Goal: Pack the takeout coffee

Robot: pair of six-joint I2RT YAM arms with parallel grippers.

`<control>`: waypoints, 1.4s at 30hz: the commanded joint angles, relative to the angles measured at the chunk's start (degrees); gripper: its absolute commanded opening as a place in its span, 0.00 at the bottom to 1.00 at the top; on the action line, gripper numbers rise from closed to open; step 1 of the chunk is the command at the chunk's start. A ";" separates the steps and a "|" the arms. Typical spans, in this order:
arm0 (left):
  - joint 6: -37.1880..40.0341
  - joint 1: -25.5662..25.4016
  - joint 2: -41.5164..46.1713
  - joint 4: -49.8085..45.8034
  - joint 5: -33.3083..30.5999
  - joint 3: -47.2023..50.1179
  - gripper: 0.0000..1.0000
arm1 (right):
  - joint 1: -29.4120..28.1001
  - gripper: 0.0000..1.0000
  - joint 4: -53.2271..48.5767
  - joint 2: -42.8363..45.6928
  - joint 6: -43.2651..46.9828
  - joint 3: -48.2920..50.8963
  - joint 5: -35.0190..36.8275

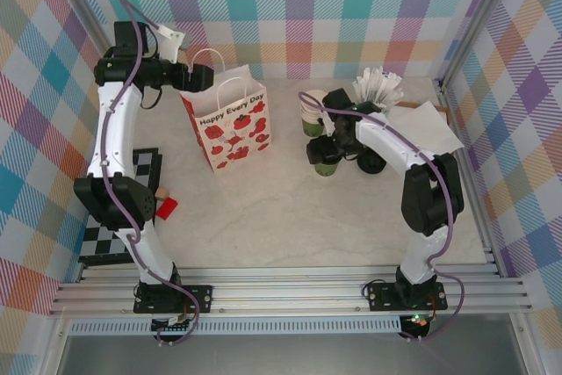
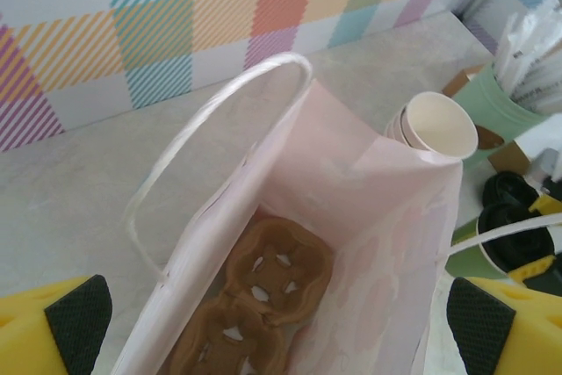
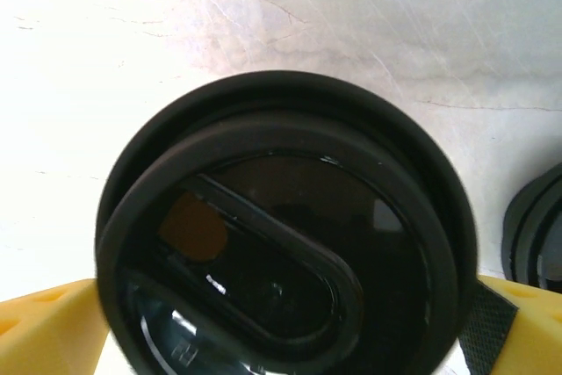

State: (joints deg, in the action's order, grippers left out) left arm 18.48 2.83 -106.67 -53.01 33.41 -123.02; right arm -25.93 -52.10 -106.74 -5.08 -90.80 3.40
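takeout coffee (image 3: 281, 243), upright — between parted fingers of right gripper (image 3: 279, 335)

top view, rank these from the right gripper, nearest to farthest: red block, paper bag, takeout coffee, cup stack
1. takeout coffee, between the right gripper fingers
2. cup stack, just beyond, toward the back wall
3. paper bag, to the left, mid-table
4. red block, far left

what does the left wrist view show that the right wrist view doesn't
Left wrist: the open paper bag, a brown cup carrier on its floor, stacked lidless cups, the sachet pot. Right wrist: the sip hole in the takeout coffee lid, up close, with the right gripper straddling it. Both: that black lid and the pale table.
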 commanded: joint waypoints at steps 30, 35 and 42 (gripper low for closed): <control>-47.31 -6.83 -0.63 -12.00 -31.64 3.96 0.58 | -0.05 1.00 -9.97 1.43 -10.01 -12.05 5.89; -39.04 -6.70 -2.51 -13.37 -32.97 -0.80 0.14 | 0.00 1.00 -10.44 3.69 -9.27 -10.35 5.48; -21.56 -5.65 -3.04 -15.03 -19.23 -3.56 0.00 | 0.01 1.00 -6.43 8.84 -7.98 -4.10 11.33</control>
State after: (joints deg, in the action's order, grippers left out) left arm -13.37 -3.29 -109.89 -65.32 6.70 -124.36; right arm -25.93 -61.01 -100.73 -13.91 -97.08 11.40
